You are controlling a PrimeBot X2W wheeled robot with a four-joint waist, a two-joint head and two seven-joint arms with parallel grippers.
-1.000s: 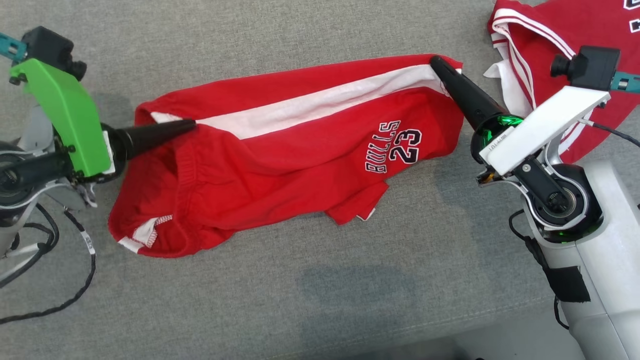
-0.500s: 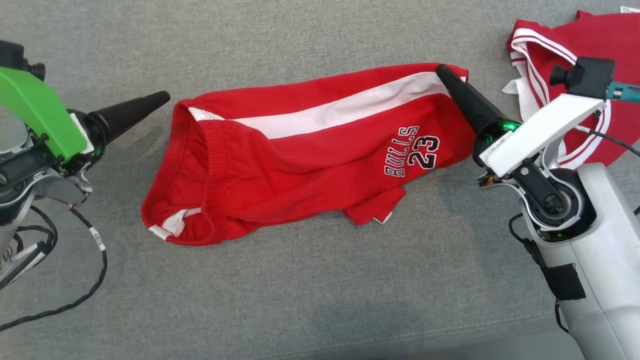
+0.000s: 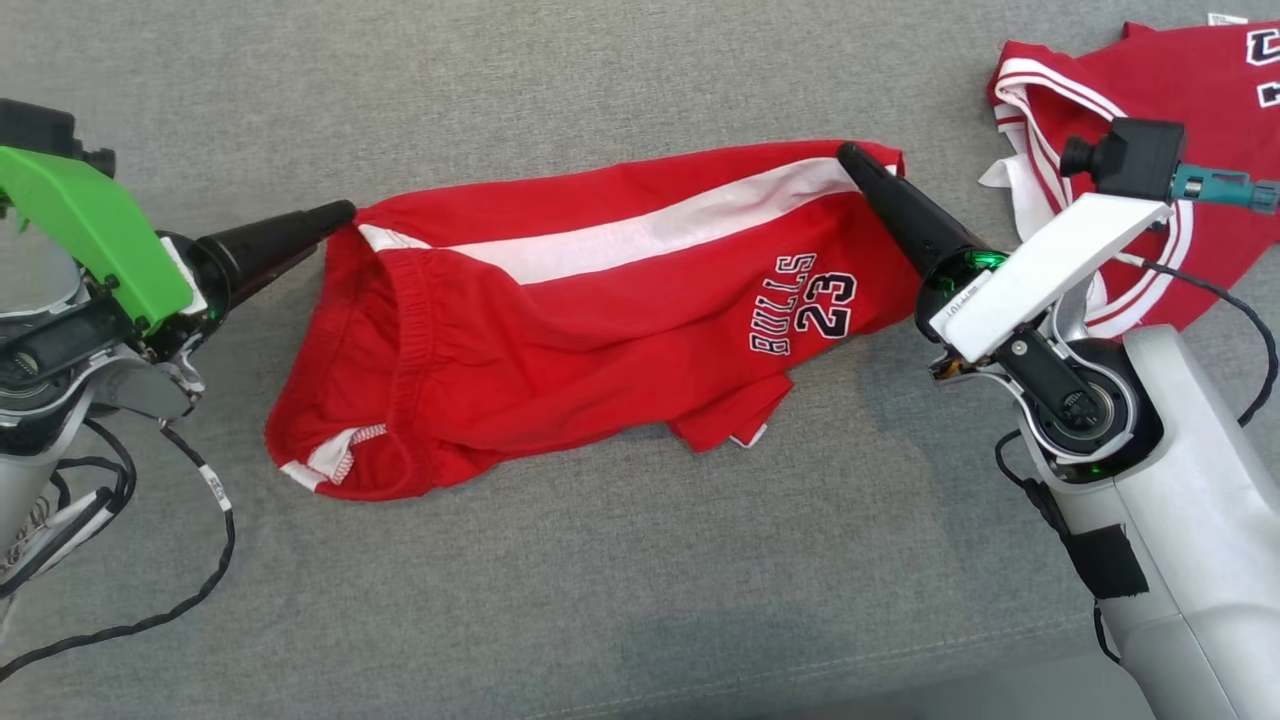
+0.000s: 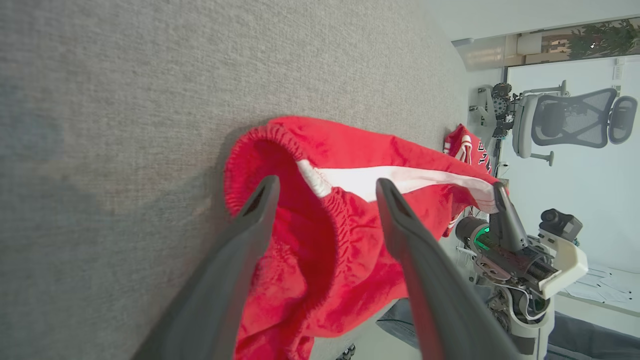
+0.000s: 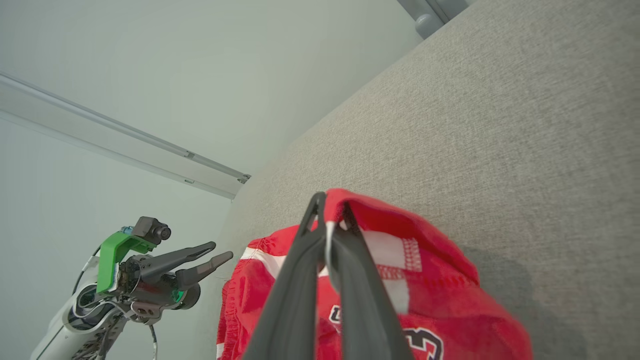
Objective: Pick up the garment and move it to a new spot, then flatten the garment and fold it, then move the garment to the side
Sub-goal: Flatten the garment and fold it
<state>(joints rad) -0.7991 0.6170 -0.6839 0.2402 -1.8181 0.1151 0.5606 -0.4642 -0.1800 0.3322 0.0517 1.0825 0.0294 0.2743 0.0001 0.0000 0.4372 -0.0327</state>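
While the right gripper (image 3: 850, 155) pinches the red shorts (image 3: 600, 320) at a hem corner, the left gripper (image 3: 340, 210) gapes wide | waistband (image 3: 410, 310) just ahead of its tips | cloth likely light, limp, slippery: grasp the elastic waistband corner.

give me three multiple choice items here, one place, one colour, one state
1. The second red garment lies: A) to the robot's right of the shorts; B) to their left; C) under them.
2. The shorts' stripe is: A) blue; B) white; C) black.
3. The right pincer is: A) open above the shorts; B) shut on the shorts' corner; C) shut on nothing.
Answers: 1 A, it sits at the head view's upper right; 2 B, a white band runs along the red cloth; 3 B, its wrist view shows it clamped on red cloth.
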